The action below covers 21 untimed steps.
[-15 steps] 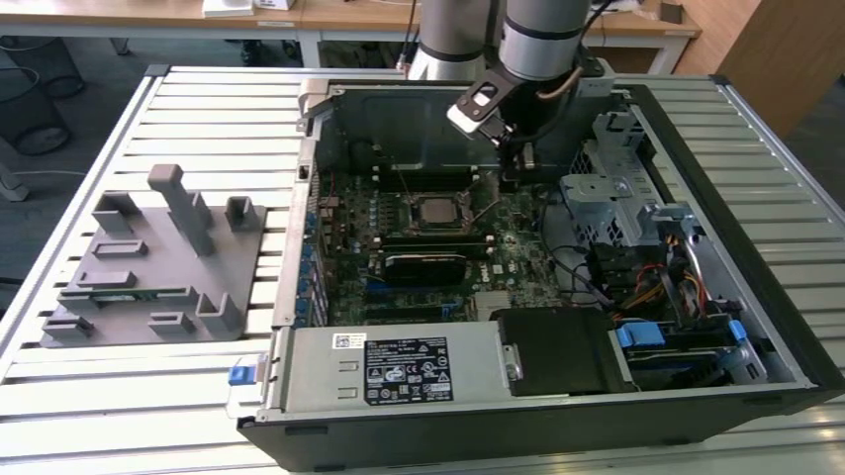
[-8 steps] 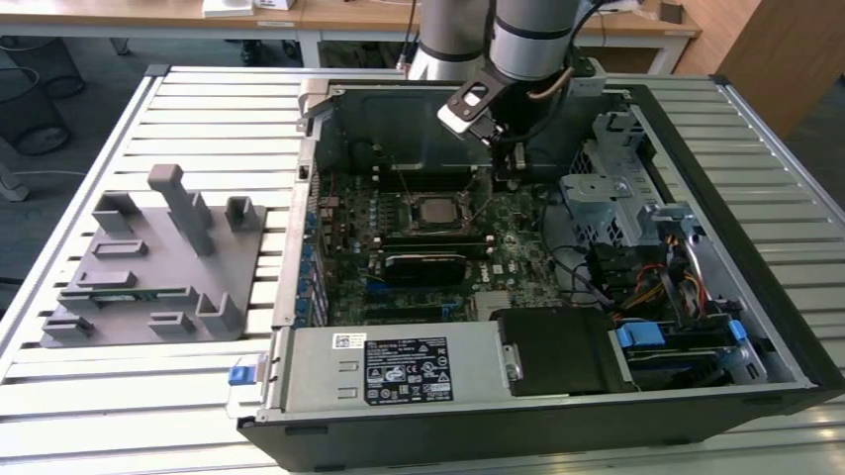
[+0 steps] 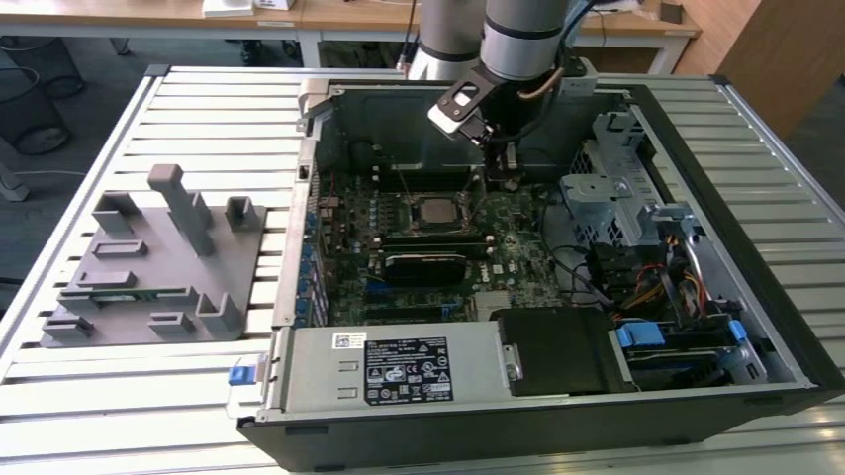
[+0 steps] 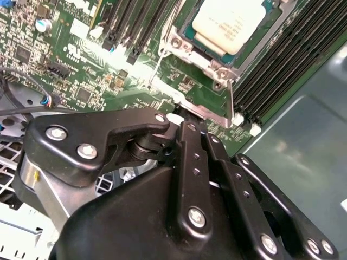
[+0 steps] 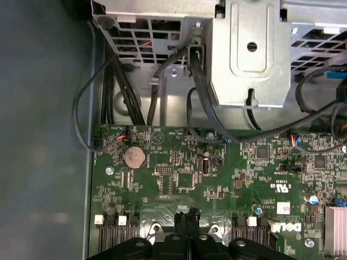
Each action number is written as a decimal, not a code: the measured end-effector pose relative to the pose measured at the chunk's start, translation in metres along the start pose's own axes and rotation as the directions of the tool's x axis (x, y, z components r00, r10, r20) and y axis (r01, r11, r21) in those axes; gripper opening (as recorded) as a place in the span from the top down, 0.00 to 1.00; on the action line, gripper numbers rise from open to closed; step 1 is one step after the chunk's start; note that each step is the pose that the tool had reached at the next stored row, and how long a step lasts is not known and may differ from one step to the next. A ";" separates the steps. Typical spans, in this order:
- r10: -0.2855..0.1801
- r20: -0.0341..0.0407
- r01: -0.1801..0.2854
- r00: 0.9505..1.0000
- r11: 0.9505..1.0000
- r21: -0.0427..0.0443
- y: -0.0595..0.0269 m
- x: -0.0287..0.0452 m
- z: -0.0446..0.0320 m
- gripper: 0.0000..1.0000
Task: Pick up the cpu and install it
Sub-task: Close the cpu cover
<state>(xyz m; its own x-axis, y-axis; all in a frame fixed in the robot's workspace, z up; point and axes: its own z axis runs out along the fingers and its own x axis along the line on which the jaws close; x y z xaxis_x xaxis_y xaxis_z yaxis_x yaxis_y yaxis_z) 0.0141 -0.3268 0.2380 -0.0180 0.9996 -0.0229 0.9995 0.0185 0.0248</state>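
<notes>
Pincer (image 3: 506,178) on my wrist is closed with nothing between its fingertips, low inside the open computer case (image 3: 528,430) over the green motherboard (image 3: 521,237), just beside the metal socket frame (image 4: 214,111), while the cpu (image 3: 433,209) lies flat in that socket.

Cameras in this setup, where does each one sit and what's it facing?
Exterior view: off the arm, looking down into the open case; arm and gripper show.
Second wrist view: at the wrist, facing the socketed cpu past the gripper.
First wrist view: at the wrist, facing motherboard and cables over the gripper.
Shared: both wrist views show gripper and motherboard.
</notes>
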 end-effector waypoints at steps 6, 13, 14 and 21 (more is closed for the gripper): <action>0.000 0.000 0.000 1.000 1.000 0.000 -0.0064 0.0001 -0.0001 0.89; 0.000 0.000 0.000 1.000 1.000 0.000 -0.0127 0.0002 -0.0003 0.89; 0.000 0.000 0.000 1.000 1.000 0.000 -0.0134 0.0003 -0.0003 0.89; 0.000 0.000 0.000 1.000 1.000 0.000 -0.0200 0.0004 -0.0005 0.89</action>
<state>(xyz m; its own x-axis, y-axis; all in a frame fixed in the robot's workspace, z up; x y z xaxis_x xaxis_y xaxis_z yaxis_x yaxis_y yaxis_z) -0.0060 -0.3268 0.2380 -0.0180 0.9996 -0.0229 0.9995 0.0185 0.0248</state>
